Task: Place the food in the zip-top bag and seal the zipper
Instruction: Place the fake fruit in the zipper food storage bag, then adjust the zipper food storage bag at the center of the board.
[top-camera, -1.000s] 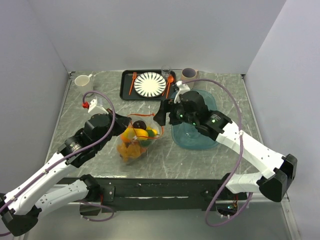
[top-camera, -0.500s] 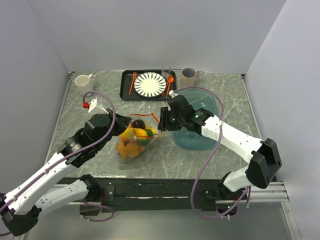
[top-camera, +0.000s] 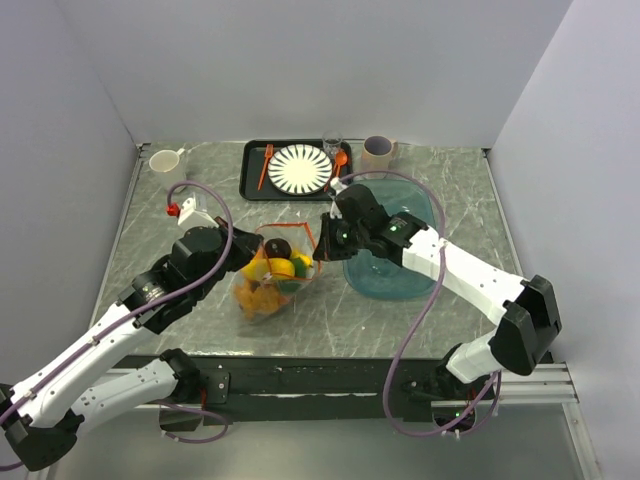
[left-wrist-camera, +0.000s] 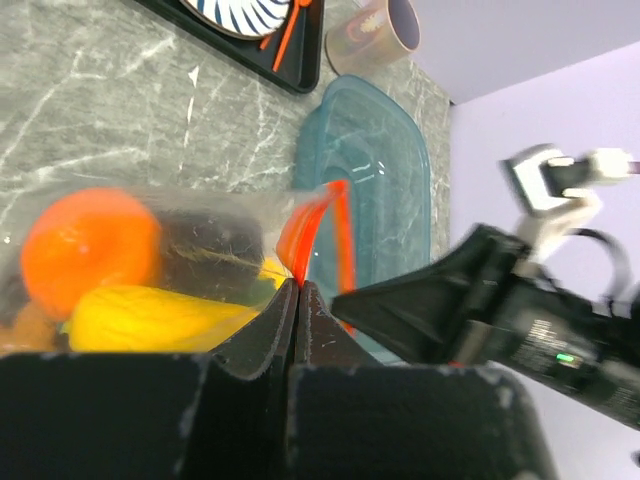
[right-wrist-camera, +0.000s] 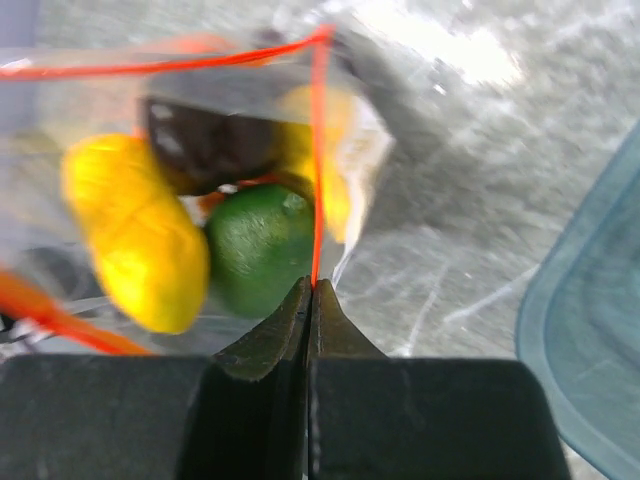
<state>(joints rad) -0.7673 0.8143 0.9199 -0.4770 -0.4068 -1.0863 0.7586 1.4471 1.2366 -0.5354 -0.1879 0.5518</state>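
Sits mid-table between the arms: soft clear plastic zip-top bag (top-camera: 268, 292), small toy fruits and vegetables (top-camera: 277, 271) inside. Clamped on its thin orange-red zipper strip (right-wrist-camera: 318, 150): left gripper (left-wrist-camera: 297, 290) at the left end, right gripper (right-wrist-camera: 309, 288) at the right. Runs left-to-right between them, apparently unsealed.

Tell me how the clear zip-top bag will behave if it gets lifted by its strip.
Likely floppy: the zip-top bag wrinkles around the food, and the zipper kinks where it is pinched. It is probably bottom-heavy with several pieces inside, so it would sag below the left end effector and the right end effector. The thin film might slip.
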